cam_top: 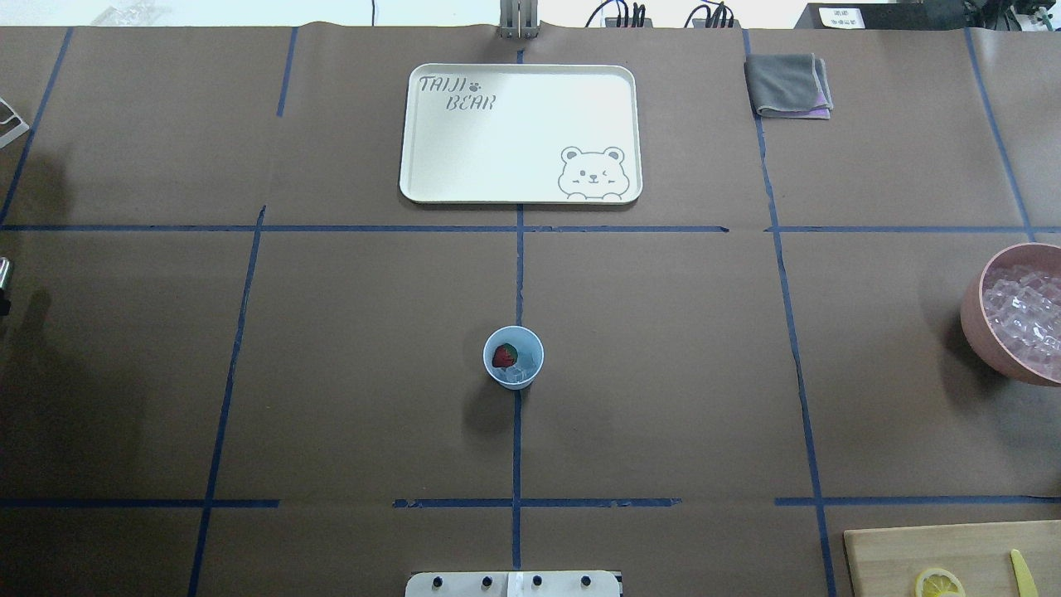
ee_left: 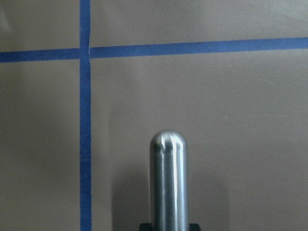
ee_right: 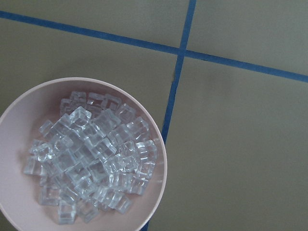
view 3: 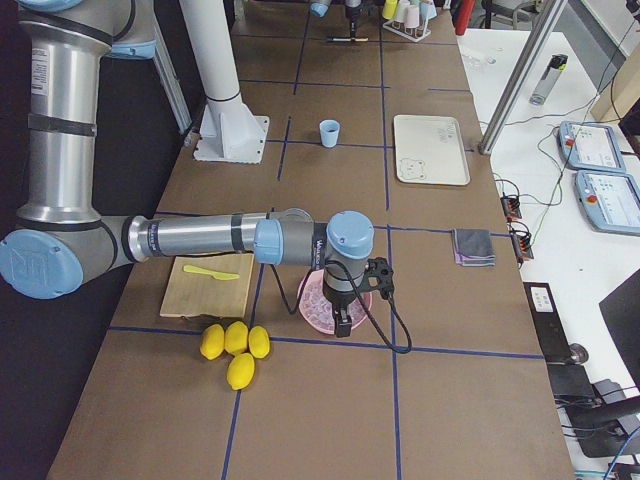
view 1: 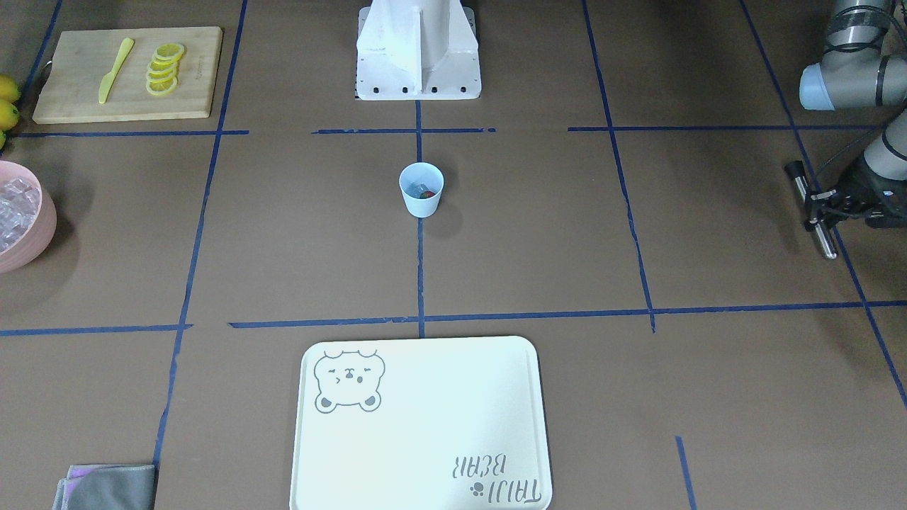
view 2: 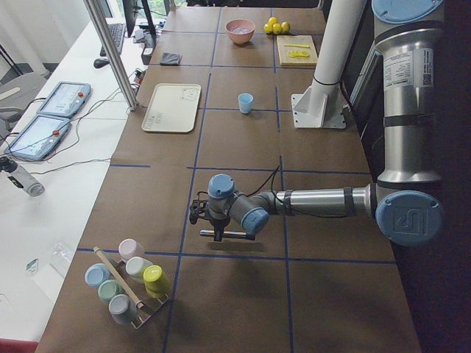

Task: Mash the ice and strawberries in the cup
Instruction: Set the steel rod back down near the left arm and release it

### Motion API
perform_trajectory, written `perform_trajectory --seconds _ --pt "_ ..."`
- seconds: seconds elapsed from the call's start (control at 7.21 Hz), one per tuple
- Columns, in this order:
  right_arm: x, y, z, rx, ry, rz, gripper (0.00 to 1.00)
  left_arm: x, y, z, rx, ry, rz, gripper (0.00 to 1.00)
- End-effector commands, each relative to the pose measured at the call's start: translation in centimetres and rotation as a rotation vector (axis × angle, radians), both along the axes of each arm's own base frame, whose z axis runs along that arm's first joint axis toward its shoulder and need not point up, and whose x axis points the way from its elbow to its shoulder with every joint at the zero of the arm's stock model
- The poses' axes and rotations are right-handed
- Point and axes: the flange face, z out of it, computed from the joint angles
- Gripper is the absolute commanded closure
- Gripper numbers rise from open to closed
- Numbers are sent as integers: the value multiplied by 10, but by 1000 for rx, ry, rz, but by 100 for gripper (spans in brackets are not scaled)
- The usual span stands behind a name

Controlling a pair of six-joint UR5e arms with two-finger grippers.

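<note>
Brown paper table [cam_top: 663, 373], blue tape grid, and the cup [view 1: 421, 204] stands dead centre, upright and pale blue. Inside it are a whole red strawberry [cam_top: 502, 356] and a few clear ice [cam_top: 520, 375] cubes. The left gripper [view 1: 815, 212] clamps a steel rod [ee_left: 167, 183], seemingly held level, and the cup is well off to its right. The right gripper [view 3: 343, 322] hangs over the ice bowl [ee_right: 29, 110], empty, though whether it is open or closed is unreadable.

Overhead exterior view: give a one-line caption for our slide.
Blue cup holding a strawberry and ice cubes stands mid-table, bear tray beyond it.
</note>
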Motion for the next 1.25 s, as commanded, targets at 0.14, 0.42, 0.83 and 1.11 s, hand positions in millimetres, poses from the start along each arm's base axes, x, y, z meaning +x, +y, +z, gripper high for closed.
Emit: perform_trajectory --seconds 0.14,0.42,0.83,1.11 --pt "0 0 0 0 0 0 1 18 3 -2 8 3 40 76" --pt "0 0 0 0 0 0 1 21 3 -4 16 4 49 0" --pt "0 0 -2 3 -2 0 1 23 0 -20 30 26 59 0" --pt "0 0 -1 -1 -3 3 1 3 -1 -24 19 77 135 0"
